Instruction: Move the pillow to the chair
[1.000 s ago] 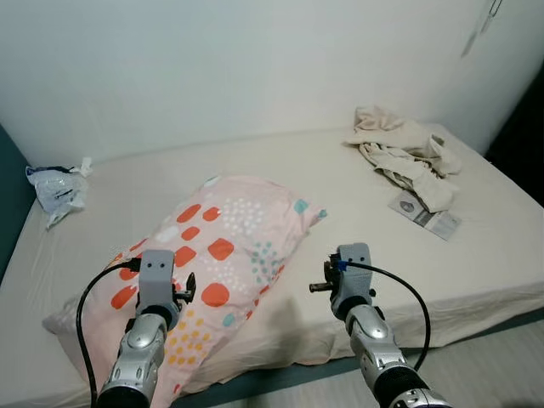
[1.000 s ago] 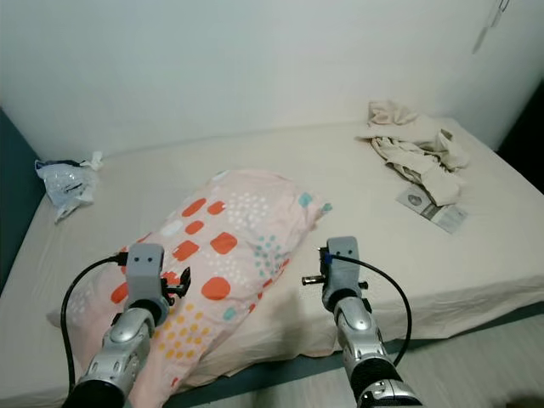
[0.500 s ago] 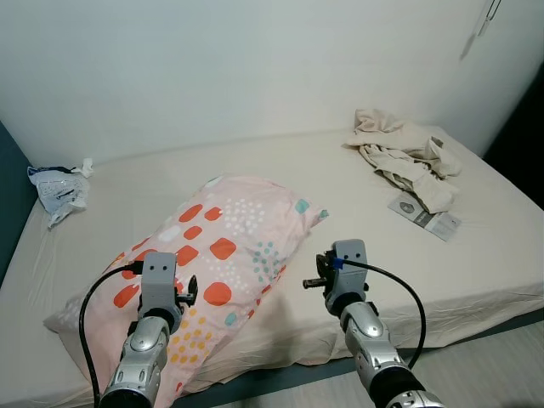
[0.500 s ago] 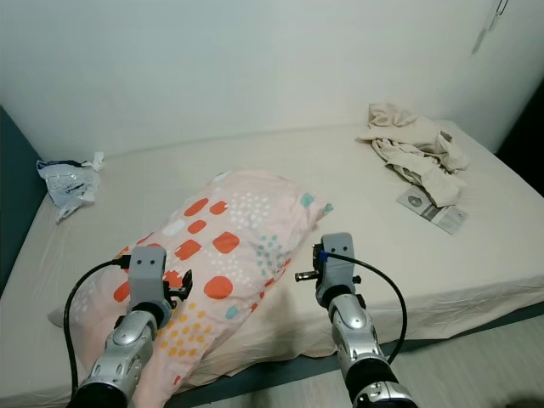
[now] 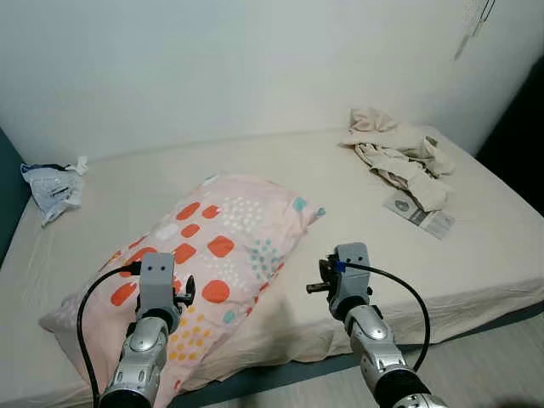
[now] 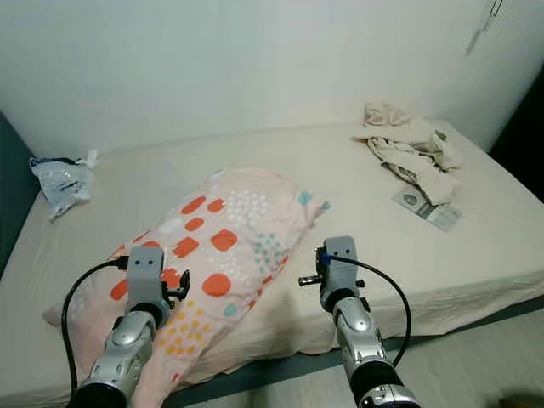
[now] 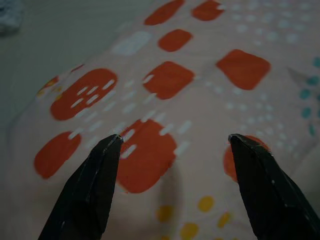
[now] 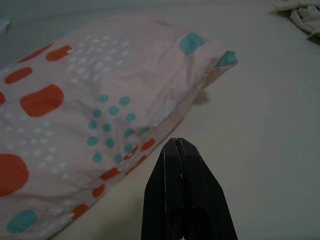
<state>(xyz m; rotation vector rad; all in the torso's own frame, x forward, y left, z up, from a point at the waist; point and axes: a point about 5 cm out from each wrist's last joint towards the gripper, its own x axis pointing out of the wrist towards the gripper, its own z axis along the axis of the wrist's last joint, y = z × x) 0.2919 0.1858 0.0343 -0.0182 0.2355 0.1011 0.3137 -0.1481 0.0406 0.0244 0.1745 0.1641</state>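
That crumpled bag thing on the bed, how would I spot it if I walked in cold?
Find the bed along the white wall, then its far left corner. The plastic bag lies there alone, bluish-white and crinkled, far from the pink pillow and beige clothes.

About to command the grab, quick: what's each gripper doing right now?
Left gripper: open, above the pillow, holding nothing.
Right gripper: closed, empty, beside the pillow's edge over the bed.
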